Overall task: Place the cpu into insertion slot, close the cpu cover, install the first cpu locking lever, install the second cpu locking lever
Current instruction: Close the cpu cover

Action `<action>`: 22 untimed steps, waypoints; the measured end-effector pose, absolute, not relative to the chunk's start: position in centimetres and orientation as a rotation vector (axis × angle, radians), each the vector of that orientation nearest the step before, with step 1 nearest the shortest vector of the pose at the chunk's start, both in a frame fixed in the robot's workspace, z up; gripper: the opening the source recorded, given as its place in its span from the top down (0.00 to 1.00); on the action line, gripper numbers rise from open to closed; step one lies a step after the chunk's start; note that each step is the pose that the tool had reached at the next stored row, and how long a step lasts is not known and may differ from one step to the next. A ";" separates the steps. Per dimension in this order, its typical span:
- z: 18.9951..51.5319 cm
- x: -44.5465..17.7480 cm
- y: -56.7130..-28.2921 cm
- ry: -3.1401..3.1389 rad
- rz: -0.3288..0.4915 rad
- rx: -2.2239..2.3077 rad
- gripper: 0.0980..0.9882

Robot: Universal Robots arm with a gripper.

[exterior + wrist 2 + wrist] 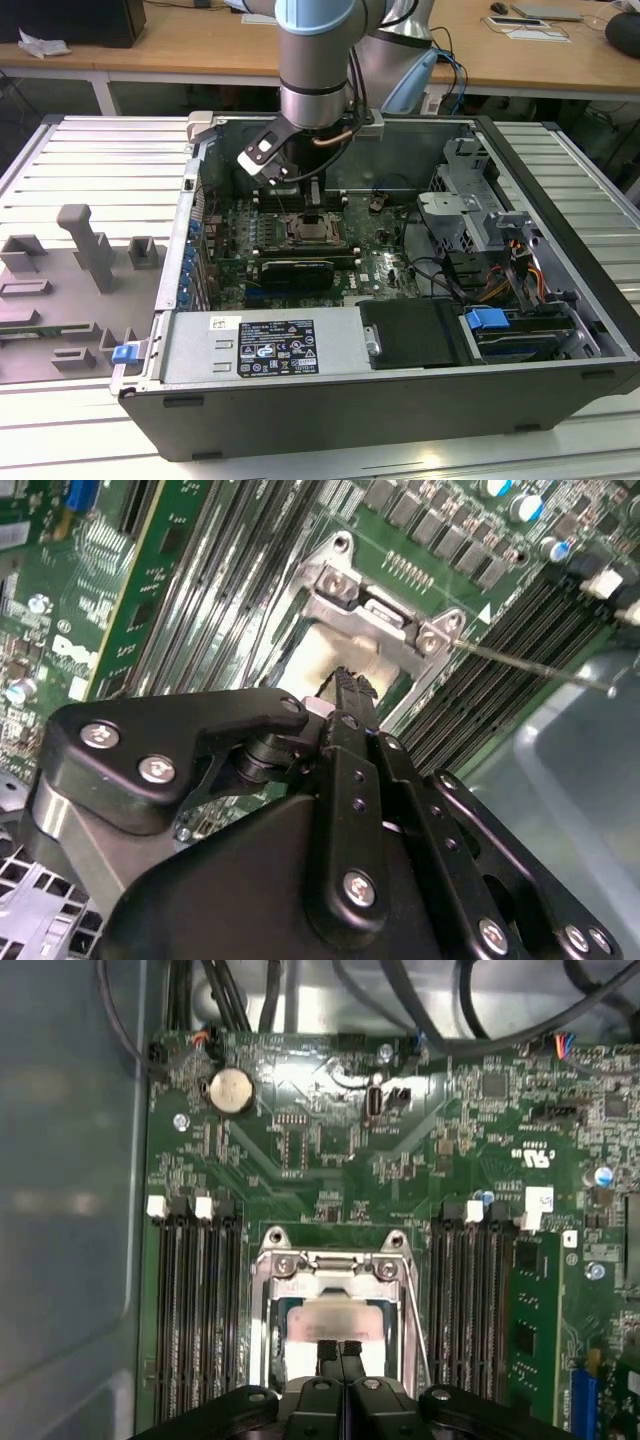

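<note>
Inside the open computer case, the insertion slot (318, 232) sits mid-board on the green circuit board. The cpu (335, 1318) lies in it, its pale metal top showing through the window of the silver cpu cover (268, 1330), which appears to lie down over it. My gripper (339, 1346) hangs just above the cpu's middle, black fingertips together with nothing seen between them. The second wrist view shows the gripper (345, 678) over the same pale cpu (305, 655). A thin wire locking lever (530, 665) sticks out free beside the socket.
Long black memory slots (195, 1300) flank the socket on both sides. A coin battery (230, 1090) and black cables (450, 1020) lie beyond it. The case holds a drive cage (480, 215) and a labelled metal box (260, 345). Grey fixtures (85, 250) stand outside, at the exterior view's left.
</note>
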State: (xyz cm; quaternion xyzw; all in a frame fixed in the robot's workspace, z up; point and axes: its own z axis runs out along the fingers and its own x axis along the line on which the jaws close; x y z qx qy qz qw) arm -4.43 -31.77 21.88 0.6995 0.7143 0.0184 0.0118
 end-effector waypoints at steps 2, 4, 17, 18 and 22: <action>21.5 -4.8 -31.8 2.227 0.057 2.181 0.99; 21.3 -5.2 -31.8 2.228 0.057 2.180 0.99; 20.2 -5.0 -31.7 2.230 0.051 2.179 0.99; 20.4 -4.9 -31.7 2.231 0.060 2.179 0.99; 20.8 -4.7 -31.7 2.231 0.059 2.179 0.99</action>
